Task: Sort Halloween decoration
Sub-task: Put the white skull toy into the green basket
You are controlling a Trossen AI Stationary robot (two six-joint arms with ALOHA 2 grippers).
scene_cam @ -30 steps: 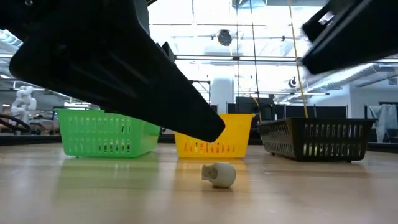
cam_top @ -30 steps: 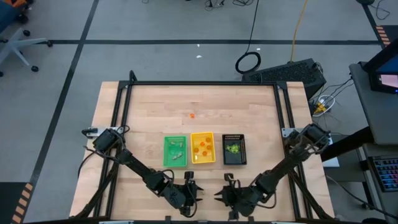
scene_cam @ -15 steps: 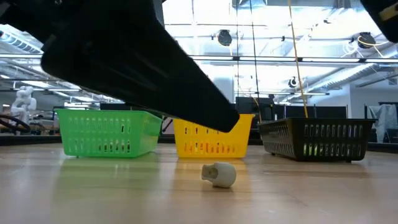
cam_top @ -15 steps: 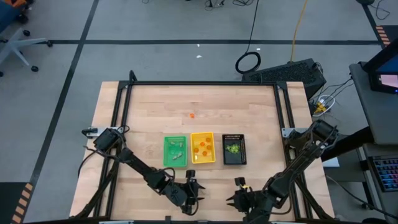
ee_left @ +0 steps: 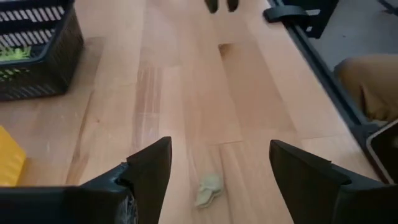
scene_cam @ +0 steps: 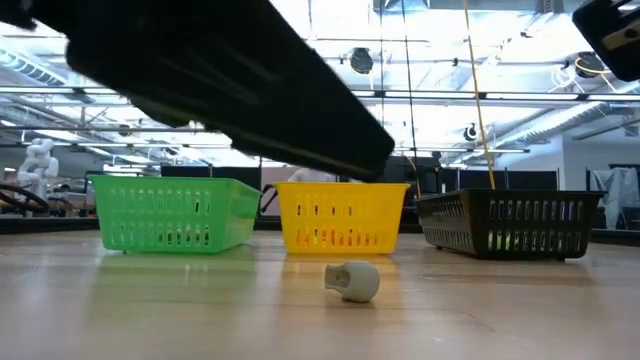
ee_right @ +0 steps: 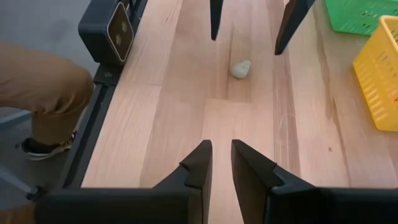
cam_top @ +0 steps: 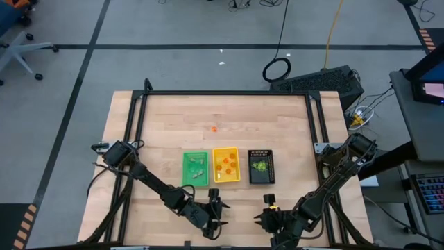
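At the lower centre of the high view, our left gripper point(cam_top: 216, 209) hangs above the table point(cam_top: 166, 118) with its fingers point(ee_left: 151, 168) spread wide and nothing between them. A pale whitish-grey trinket point(ee_left: 209, 189) lies on the bare wood between and below those fingers, apart from both. In the low view the same trinket point(scene_cam: 352, 280) sits at centre frame, in front of the yellow tray point(scene_cam: 343, 216), with the green tray point(scene_cam: 172, 212) to the left and the black tray point(scene_cam: 510, 223) to the right. Our right gripper point(cam_top: 266, 219) waits at the bottom edge of the high view, right of centre, its fingers point(ee_right: 198, 165) drawn narrow and holding nothing. One orange trinket point(cam_top: 214, 128) rests alone at upper centre of the table, well apart from the trays. A person's leg point(ee_right: 37, 84) shows at the left of the right wrist view.
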